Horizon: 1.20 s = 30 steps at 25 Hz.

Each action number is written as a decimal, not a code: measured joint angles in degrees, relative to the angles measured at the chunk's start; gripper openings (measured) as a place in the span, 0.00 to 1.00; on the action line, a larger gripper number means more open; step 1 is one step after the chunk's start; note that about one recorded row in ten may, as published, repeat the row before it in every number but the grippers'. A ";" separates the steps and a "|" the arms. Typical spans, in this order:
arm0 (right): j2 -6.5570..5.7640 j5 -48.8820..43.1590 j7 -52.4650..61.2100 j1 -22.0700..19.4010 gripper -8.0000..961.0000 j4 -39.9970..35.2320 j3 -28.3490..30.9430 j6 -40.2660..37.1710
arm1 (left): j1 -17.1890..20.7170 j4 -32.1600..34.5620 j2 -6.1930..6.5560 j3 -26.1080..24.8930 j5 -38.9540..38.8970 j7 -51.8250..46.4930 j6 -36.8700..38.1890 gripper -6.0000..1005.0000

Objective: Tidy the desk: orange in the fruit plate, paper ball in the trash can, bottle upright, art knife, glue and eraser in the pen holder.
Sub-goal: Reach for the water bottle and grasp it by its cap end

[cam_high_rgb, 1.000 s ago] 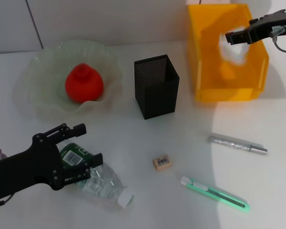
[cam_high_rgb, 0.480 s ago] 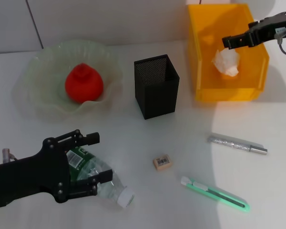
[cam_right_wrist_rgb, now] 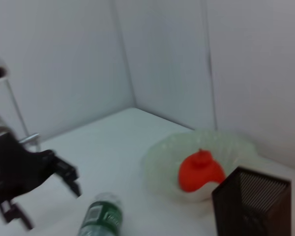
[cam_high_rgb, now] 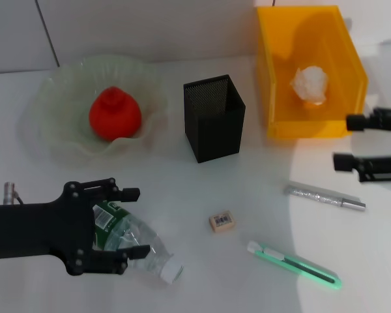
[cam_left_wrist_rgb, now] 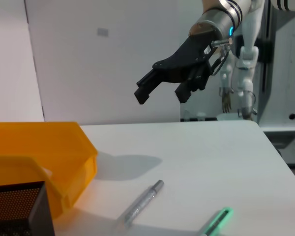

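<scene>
Orange (cam_high_rgb: 115, 115) already in the fruit plate (cam_high_rgb: 58, 140); paper ball (cam_high_rgb: 309, 85) already inside the yellow trash can (cam_high_rgb: 274, 98). Two of the jobs done, going by how things lie.

Bottle (cam_high_rgb: 131, 237) not yet upright: lying on its side on the surface (cam_high_rgb: 182, 189), cap toward the near edge. Left gripper (cam_high_rgb: 126, 221) spread wide up in the air near the bottle, no clear contact yet. Probably the start of the grasp for standing it up.

Pen holder (cam_high_rgb: 214, 117) apparently empty, as far as the mesh shows. Eraser (cam_high_rgb: 221, 222) loose on the surface in front of it. Art knife (cam_high_rgb: 293, 265), green, nearer the front edge. Silver glue stick (cam_high_rgb: 324, 197) lying well apart from the holder, on the right. All three left to collect.

Right gripper (cam_high_rgb: 347, 142) wide open and holding nothing, hovering just in front of the trash can, above and beside the glue stick. Likely next in line for that one.
</scene>
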 joint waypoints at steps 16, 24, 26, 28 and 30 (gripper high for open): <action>-4.52 -6.52 -21.39 1.39 0.87 38.91 15.04 -10.67 | -14.40 13.06 -0.56 11.28 16.53 -2.93 1.50 0.81; -3.60 -6.86 -21.39 -1.35 0.87 39.36 18.13 -10.45 | -20.48 16.21 -0.96 24.37 26.05 -6.39 -2.50 0.81; -3.53 -6.94 -22.14 -2.14 0.87 39.62 19.24 -10.28 | -21.14 16.28 -0.96 28.13 28.40 -7.58 -4.76 0.80; -3.50 -7.06 -23.13 -2.93 0.87 39.89 19.69 -10.39 | -21.27 16.60 -0.95 30.91 29.77 -8.14 -6.45 0.80; -3.49 -7.22 -23.35 -3.23 0.87 40.01 19.79 -10.45 | -21.39 17.16 -0.95 33.40 30.91 -8.67 -7.90 0.80</action>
